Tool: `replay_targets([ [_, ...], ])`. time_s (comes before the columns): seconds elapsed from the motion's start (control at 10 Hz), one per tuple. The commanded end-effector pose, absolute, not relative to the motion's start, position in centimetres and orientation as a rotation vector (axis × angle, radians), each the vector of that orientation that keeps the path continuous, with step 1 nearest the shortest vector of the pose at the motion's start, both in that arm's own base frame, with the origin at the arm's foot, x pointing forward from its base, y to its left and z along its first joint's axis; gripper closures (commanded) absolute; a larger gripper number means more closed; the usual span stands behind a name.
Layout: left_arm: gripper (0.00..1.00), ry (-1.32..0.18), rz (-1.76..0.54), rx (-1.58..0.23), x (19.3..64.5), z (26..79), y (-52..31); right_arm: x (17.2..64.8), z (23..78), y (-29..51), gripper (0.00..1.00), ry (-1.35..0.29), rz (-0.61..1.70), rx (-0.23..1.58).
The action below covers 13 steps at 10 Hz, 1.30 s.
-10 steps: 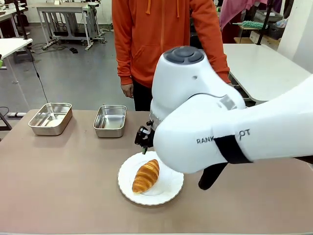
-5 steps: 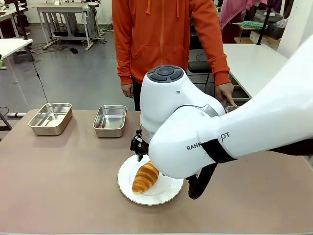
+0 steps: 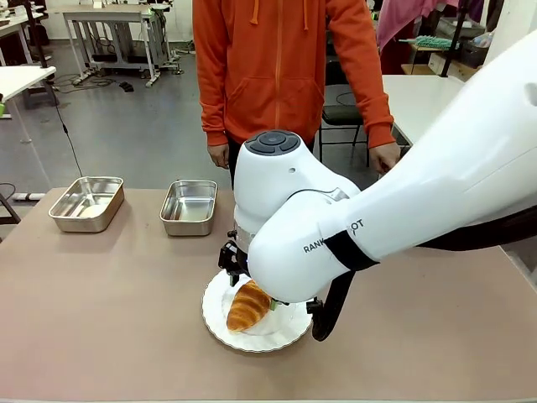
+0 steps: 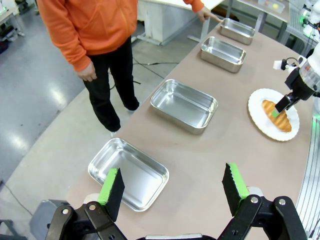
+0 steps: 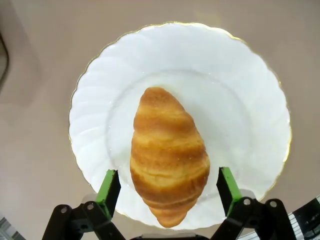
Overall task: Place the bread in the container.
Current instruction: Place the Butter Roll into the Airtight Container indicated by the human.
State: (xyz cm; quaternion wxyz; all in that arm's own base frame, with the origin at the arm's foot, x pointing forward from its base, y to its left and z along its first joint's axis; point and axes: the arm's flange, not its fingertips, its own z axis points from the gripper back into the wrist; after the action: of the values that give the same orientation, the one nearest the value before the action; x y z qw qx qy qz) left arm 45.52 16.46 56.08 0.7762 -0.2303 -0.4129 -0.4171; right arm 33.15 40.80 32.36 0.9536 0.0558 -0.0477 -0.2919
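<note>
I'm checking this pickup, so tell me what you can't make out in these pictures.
Front view: the right arm mostly hides its fingers and the croissant's far end.
Front view: that arm also covers two of the four pans.
Left wrist view: finger-to-croissant contact is too small to tell.

Workshop-type room. Smooth grey floor (image 3: 126,126), shiny, with bright glare patches in the left wrist view. Tan-brown work table (image 3: 101,327) in the foreground, matte top. Back left: metal-framed workbench (image 3: 109,17), grey legs and crossbars, black cables (image 3: 99,81) on the floor under it. White tabletop corner (image 3: 17,80) at the left edge, thin black cord (image 3: 67,134) running down beside it. White power strip (image 3: 25,196) on the floor near the work table's left end. Right side: large white table (image 3: 453,113), black chair (image 3: 340,117) next to it. Back right: pink cloth (image 3: 403,21) hanging, shelf (image 3: 445,50) with clutter too small to tell. Light even and soft.
</note>
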Motion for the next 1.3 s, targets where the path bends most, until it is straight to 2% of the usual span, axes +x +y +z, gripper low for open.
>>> replay_targets([
  [0.0,0.0,-0.895,-0.91,-0.497,45.4,56.2,16.3,33.7,31.6,42.4,0.0,-0.116,-0.616,0.114],
  [0.4,0.0,-0.895,-0.91,-0.497,45.4,56.2,16.3,34.0,29.9,42.8,0.0,-0.082,-0.603,0.074],
  [0.5,0.0,-0.895,-0.91,-0.497,45.4,56.2,16.3,33.9,29.8,42.7,0.03,-0.076,-0.605,0.062],
  [0.6,0.0,-0.895,-0.91,-0.497,45.4,56.2,16.3,33.9,29.8,42.8,0.2,-0.083,-0.612,0.044],
  [0.7,0.0,-0.895,-0.91,-0.497,45.4,56.2,16.3,33.8,30.0,42.8,0.23,-0.088,-0.608,0.036],
  [0.8,0.0,-0.895,-0.91,-0.497,45.4,56.2,16.3,33.9,30.1,42.7,0.4,-0.088,-0.593,0.028],
  [0.9,0.0,-0.895,-0.91,-0.497,45.4,56.2,16.3,34.1,30.2,42.6,0.43,-0.078,-0.588,0.011],
  [1.0,0.0,-0.895,-0.91,-0.497,45.4,56.2,16.3,34.2,30.4,42.7,0.55,-0.021,-0.529,-0.018],
  [1.2,0.0,-0.895,-0.91,-0.497,45.4,56.2,16.3,33.6,30.0,42.0,0.55,-0.05,-0.585,0.041],
])
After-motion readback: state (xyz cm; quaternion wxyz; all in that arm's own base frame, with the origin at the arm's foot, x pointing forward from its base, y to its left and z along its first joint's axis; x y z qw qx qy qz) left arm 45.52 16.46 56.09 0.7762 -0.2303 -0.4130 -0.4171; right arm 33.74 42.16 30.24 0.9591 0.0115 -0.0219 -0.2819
